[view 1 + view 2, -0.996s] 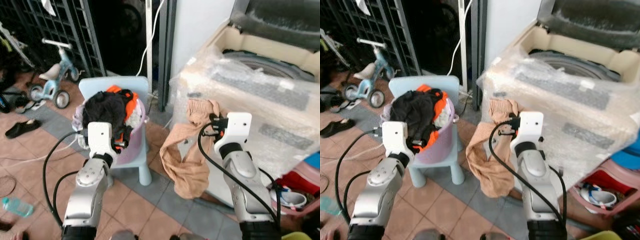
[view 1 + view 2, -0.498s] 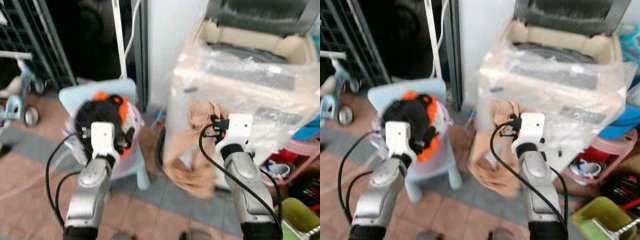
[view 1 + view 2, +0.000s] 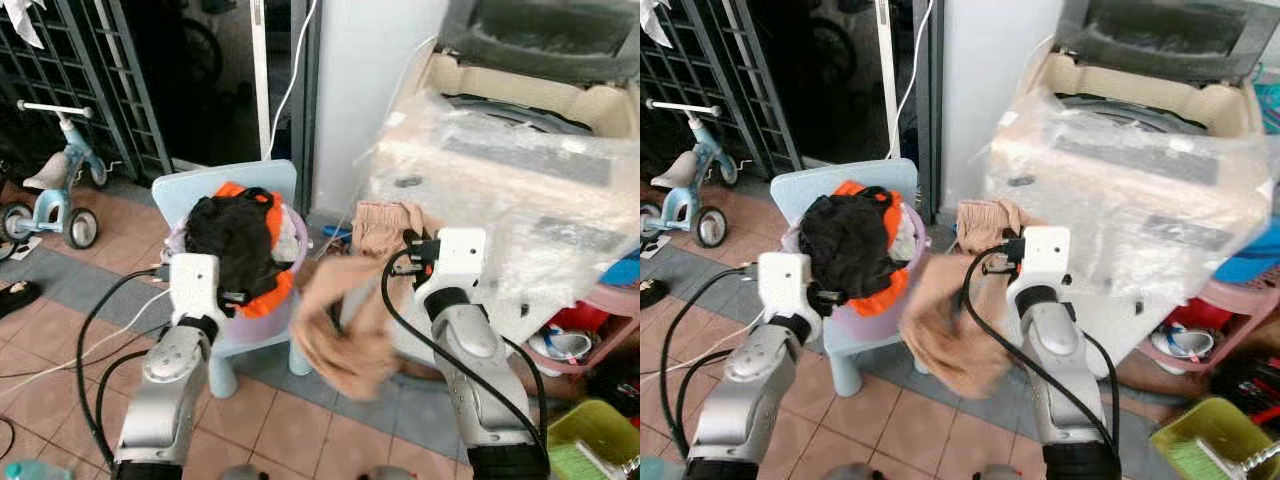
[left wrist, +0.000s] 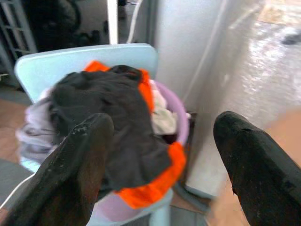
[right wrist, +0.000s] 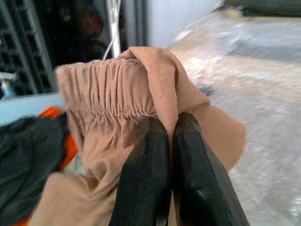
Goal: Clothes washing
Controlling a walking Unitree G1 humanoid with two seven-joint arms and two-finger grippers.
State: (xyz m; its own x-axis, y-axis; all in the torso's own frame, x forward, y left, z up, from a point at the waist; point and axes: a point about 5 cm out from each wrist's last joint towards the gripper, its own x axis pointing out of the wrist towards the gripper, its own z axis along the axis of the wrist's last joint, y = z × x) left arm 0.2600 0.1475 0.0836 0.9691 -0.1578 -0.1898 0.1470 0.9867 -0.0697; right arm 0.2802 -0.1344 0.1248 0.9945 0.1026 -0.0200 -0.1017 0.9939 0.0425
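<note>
The right gripper [image 5: 170,141] is raised in front of the washing machine [image 3: 520,170], its jaws pressed together on the gathered waistband of the tan trousers [image 3: 345,320]. The trousers are seen hanging from the grip, their legs blurred and bunched low between the machine and the pale blue chair [image 3: 225,185]. The left gripper [image 4: 160,155] is held forward with its jaws spread wide, just near the lilac laundry basket [image 3: 855,320] on the chair. Black and orange clothes [image 3: 240,235] are heaped in the basket. The machine is wrapped in clear plastic, its lid standing open.
</note>
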